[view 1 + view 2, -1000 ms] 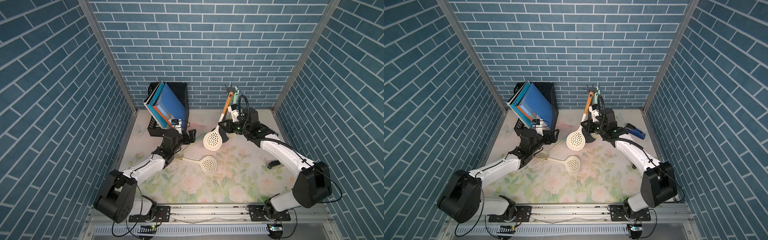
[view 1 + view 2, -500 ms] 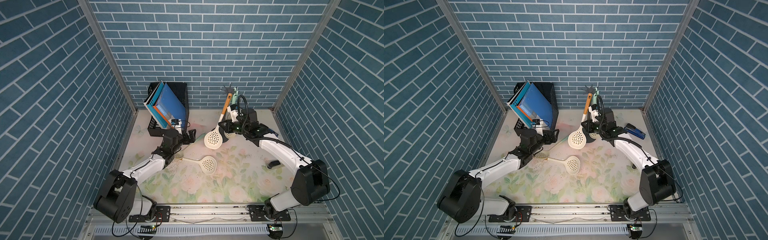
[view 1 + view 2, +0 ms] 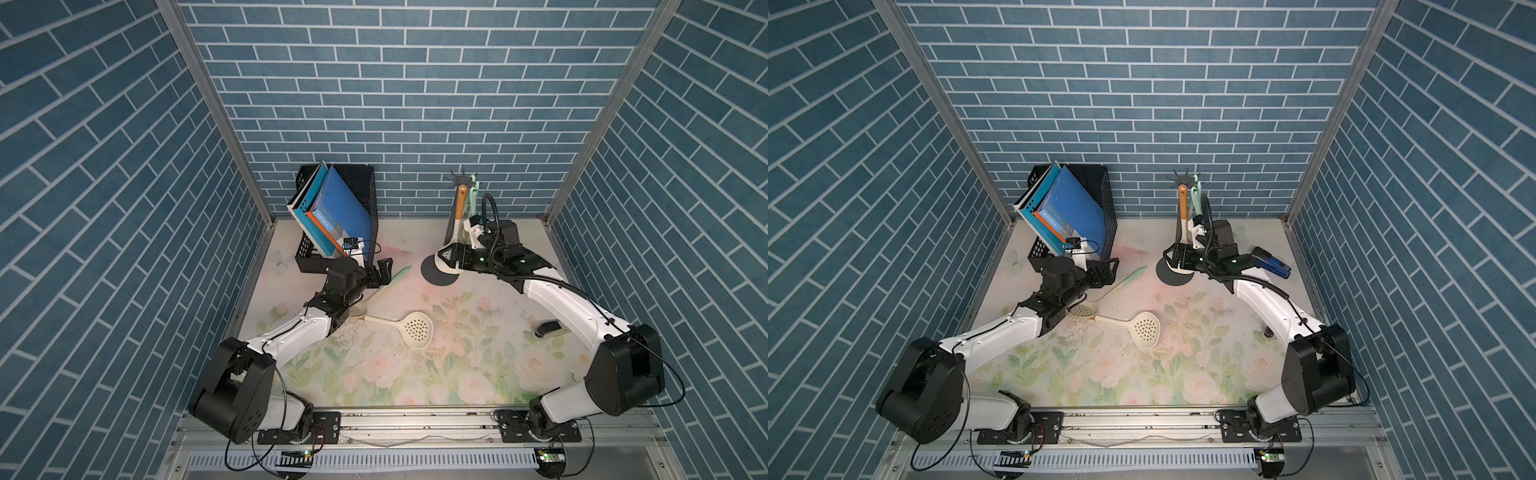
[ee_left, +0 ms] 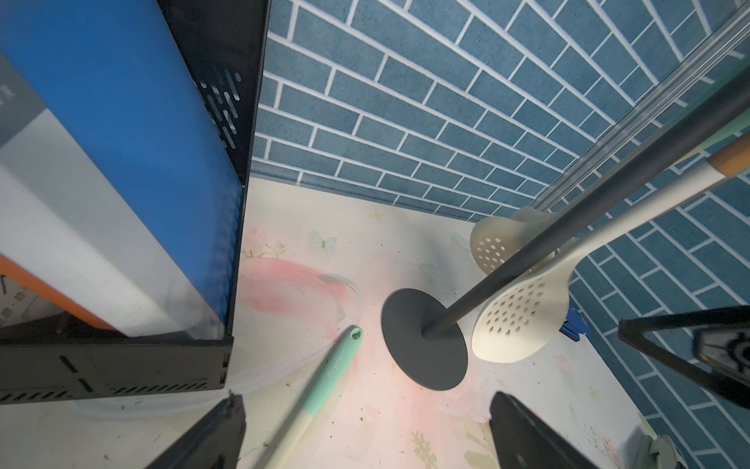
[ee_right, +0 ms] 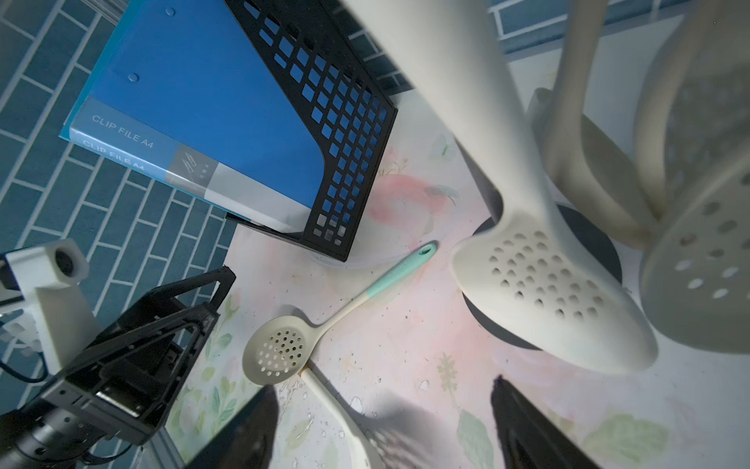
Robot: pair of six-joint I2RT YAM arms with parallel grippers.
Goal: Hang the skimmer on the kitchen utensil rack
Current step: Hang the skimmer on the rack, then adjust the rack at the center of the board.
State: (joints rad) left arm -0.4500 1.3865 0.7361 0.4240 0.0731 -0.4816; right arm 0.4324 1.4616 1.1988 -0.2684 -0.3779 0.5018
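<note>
In a top view you see the orange-handled skimmer [image 3: 459, 205] hanging on the kitchen utensil rack [image 3: 459, 179], just right of centre. The right gripper [image 3: 451, 261] is beside its head.

Left wrist view: your left gripper [image 4: 364, 396] is spread wide over a mint-handled skimmer [image 4: 337, 365].

Right wrist view: the fingers [image 5: 527, 430] gape, grasping nothing.

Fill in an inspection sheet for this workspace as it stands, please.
Surface: floral mat, dotted with dark specks.
Job's things: rack upright at the back; orange skimmer and mint skimmer hang on it; second mint skimmer and cream skimmer lie on the mat.
Clutter: file box holding blue folders; blue tool and small dark item near the right arm.
Grippers: left gripper open, lying mint handle between its jaws; right gripper open, just off the orange skimmer's head.
Cables: black hose loops over that arm; base wires hang slack.
Surroundings: blue brick walls on three sides.
</note>
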